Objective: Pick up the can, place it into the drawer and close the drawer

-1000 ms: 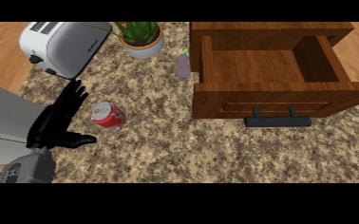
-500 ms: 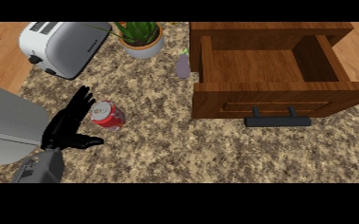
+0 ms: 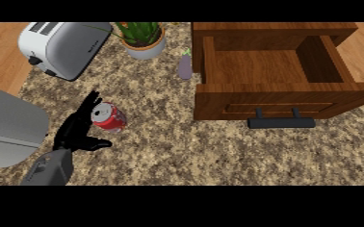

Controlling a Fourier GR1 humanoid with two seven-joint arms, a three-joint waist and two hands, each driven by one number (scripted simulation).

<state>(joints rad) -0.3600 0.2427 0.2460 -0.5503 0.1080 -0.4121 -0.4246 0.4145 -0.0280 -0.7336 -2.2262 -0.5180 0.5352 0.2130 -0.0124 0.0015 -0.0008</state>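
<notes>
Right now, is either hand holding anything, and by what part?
Nothing is held. The left hand is open beside the can, fingers straight along its left side. The right hand is out of view.

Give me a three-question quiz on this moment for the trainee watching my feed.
1. True or false: the left hand has lifted the can off the counter.
2. Which item lies closest to the open drawer: A) toaster, B) eggplant, C) potted plant?
3. Fill in: the drawer's black handle faces the ____ edge of the view.

Key: 1 false, the can lies on the counter beside the open fingers; 2 B; 3 lower.
</notes>
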